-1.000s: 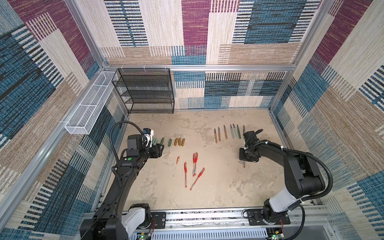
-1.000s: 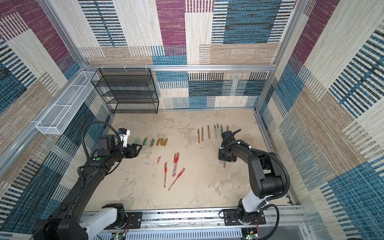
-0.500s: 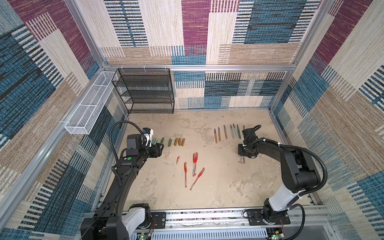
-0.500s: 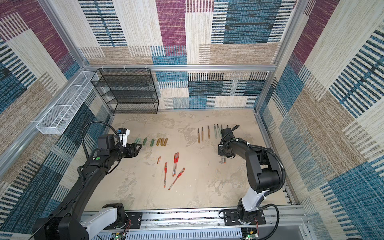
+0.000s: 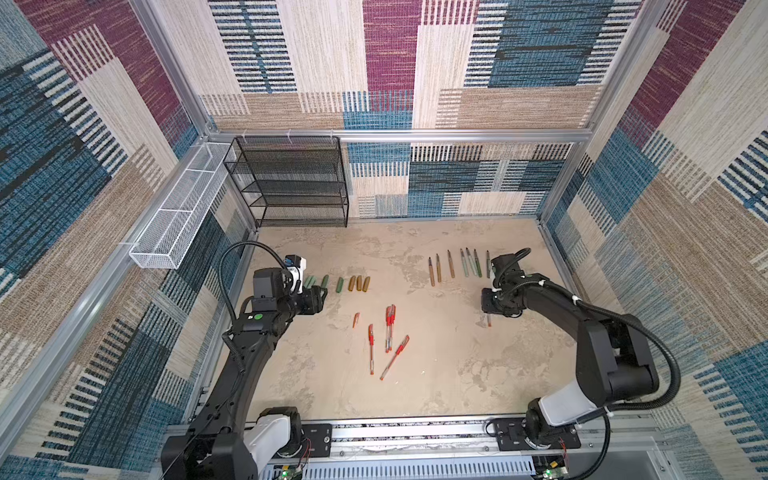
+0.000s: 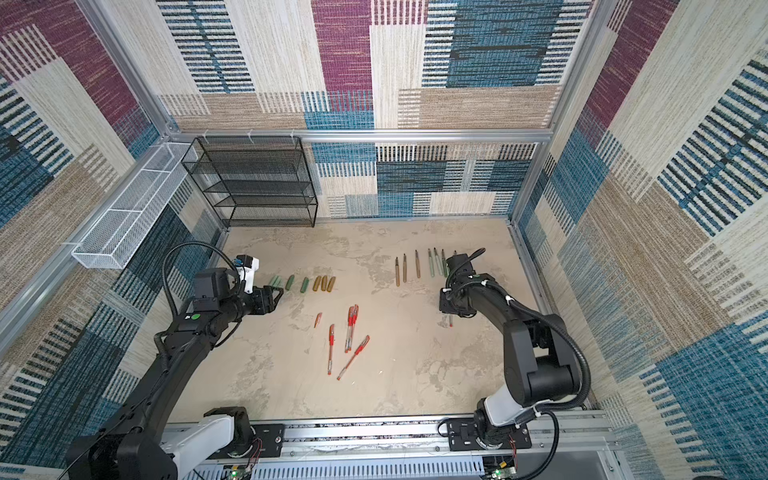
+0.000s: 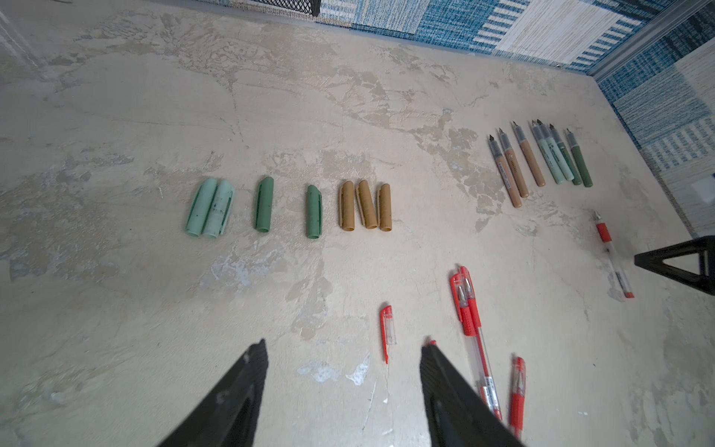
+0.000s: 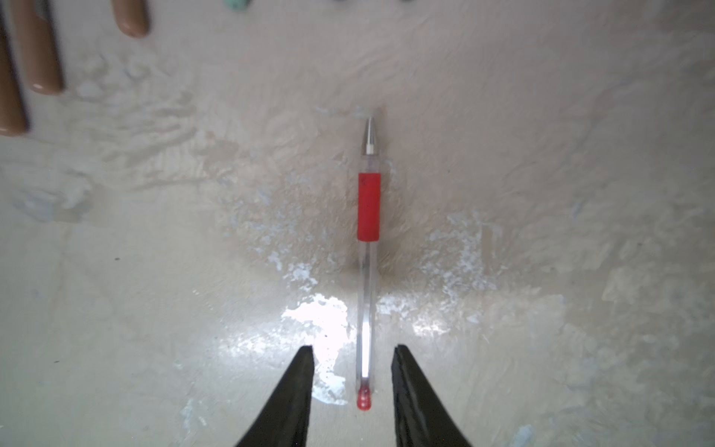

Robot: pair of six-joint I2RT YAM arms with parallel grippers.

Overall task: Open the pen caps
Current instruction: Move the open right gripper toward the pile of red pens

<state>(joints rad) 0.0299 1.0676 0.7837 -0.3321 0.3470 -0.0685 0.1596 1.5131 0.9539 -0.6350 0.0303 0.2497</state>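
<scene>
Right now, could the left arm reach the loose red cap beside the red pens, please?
Probably yes: the left fingers stand open and empty, and the red cap lies alone just ahead, nothing in between.

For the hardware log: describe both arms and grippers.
The left arm and right arm are black, each with a white base link and looping corrugated cable. The left bears a green round sticker. The left gripper and right gripper have black fingers tapering to points.
</scene>
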